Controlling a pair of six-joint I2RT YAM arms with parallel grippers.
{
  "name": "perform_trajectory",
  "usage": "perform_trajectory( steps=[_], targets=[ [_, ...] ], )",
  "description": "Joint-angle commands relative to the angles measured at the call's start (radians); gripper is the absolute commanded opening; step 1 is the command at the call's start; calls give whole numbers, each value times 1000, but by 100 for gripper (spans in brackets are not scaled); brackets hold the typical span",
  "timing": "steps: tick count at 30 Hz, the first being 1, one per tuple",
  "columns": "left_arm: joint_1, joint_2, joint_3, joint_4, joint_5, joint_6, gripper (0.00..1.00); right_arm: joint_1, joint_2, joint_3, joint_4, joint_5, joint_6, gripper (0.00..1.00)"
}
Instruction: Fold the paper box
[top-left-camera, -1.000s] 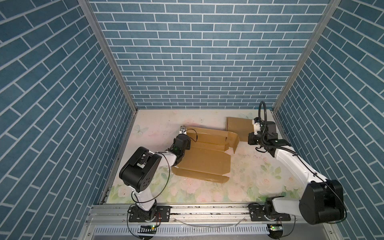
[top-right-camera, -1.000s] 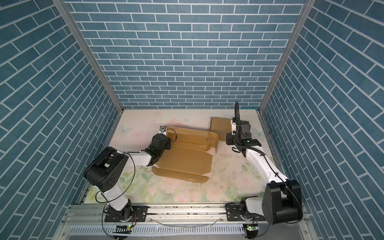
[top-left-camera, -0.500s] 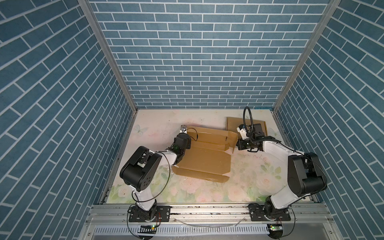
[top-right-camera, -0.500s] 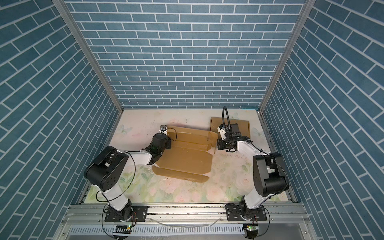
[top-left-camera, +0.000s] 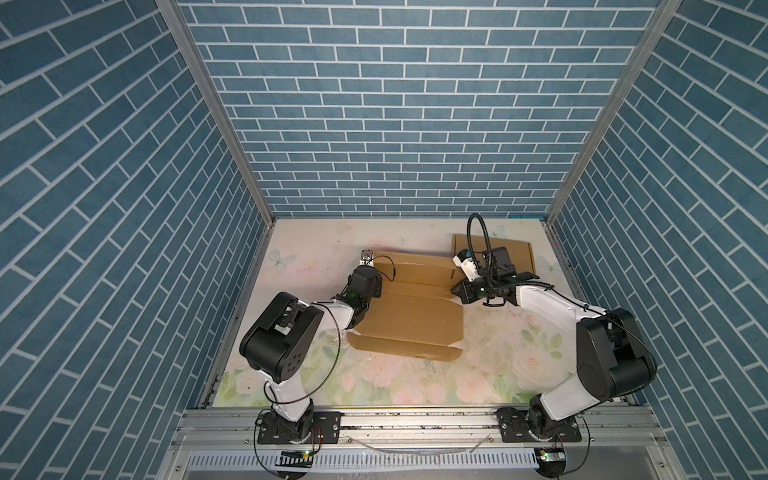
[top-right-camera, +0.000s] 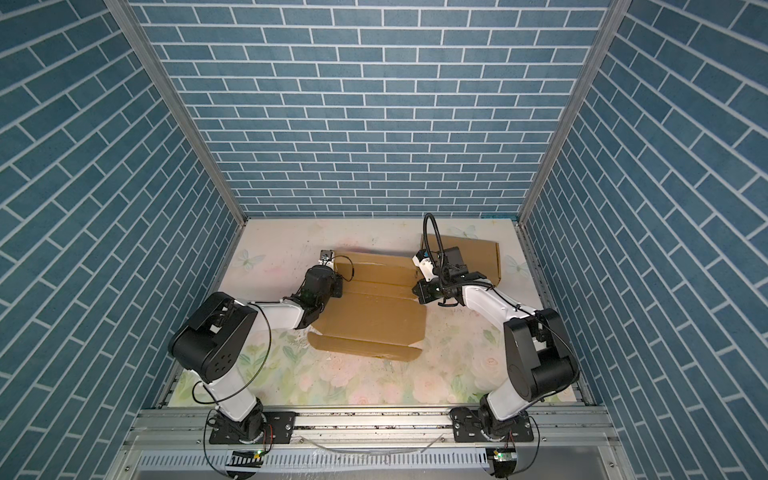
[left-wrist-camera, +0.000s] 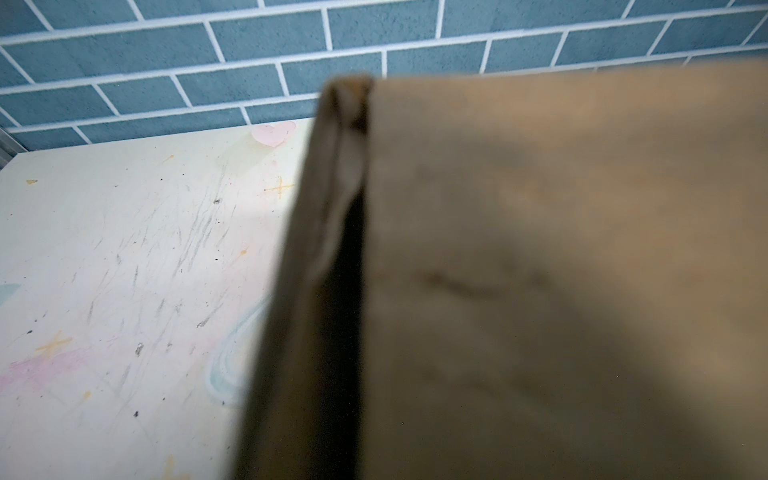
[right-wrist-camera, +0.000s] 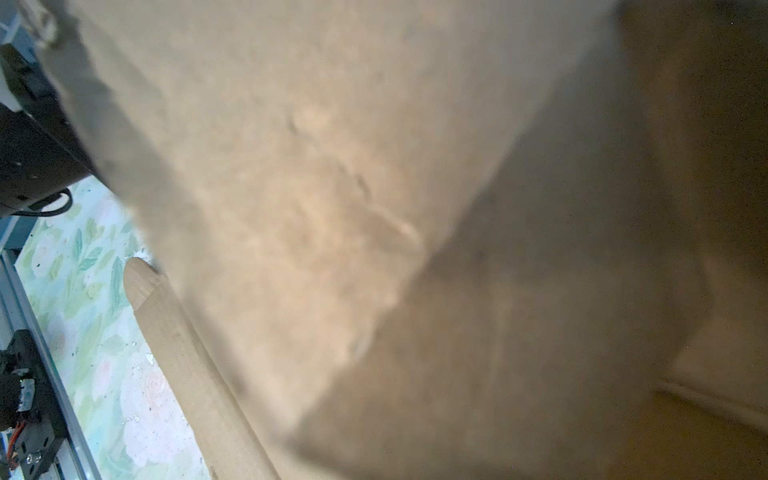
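Observation:
The paper box (top-left-camera: 415, 316) (top-right-camera: 374, 320) is a flat brown cardboard blank, opened out in the middle of the floral table, with creased panels and a narrow front flap (top-left-camera: 399, 353). My left gripper (top-left-camera: 369, 272) (top-right-camera: 330, 271) is at its far left corner, shut on the raised left wall. That wall (left-wrist-camera: 316, 249) stands on edge right before the left wrist camera and hides the fingers. My right gripper (top-left-camera: 456, 289) (top-right-camera: 416, 289) is shut, its tip against the box's right edge. Blurred cardboard (right-wrist-camera: 291, 166) fills the right wrist view.
A second cardboard piece (top-left-camera: 515, 249) (top-right-camera: 478, 253) lies flat at the back right, partly under the right arm. Blue brick walls (top-left-camera: 395, 124) close in three sides. A metal rail (top-left-camera: 415, 419) runs along the front edge.
The right arm swung from the back right down to the box's right edge, and its elbow folded in. The left gripper has stayed at the box's far left corner.

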Motion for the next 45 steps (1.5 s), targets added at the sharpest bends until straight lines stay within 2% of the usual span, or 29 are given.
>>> perform_trajectory(
  steps=[1, 6, 10, 12, 17, 23, 30, 39, 45],
  targets=[
    [8, 39, -20, -121, 28, 3, 0, -73, -133, -23, 2, -43, 9, 0],
    [11, 42, -18, -120, 33, -1, 0, -223, -234, -11, -12, -36, 9, 0],
    [12, 42, -12, -127, 38, 2, 0, -310, -154, 21, 80, 15, 99, 0],
    [13, 42, -12, -129, 37, 3, 0, -312, -76, 87, 57, 67, 85, 0],
    [13, 42, -11, -127, 38, 0, 0, -265, 85, 170, 70, 70, 50, 0],
    [14, 34, -12, -138, 32, 3, 0, -180, 167, 163, 51, 10, -10, 0],
    [21, 27, 3, -152, 46, -5, 0, -101, 117, 90, -3, -41, -42, 0],
    [22, 32, 5, -153, 50, -7, 0, -18, 59, 75, 37, -103, 36, 0],
    [20, 27, 1, -157, 48, -23, 0, -3, 24, 27, 82, -53, 92, 0]
  ],
)
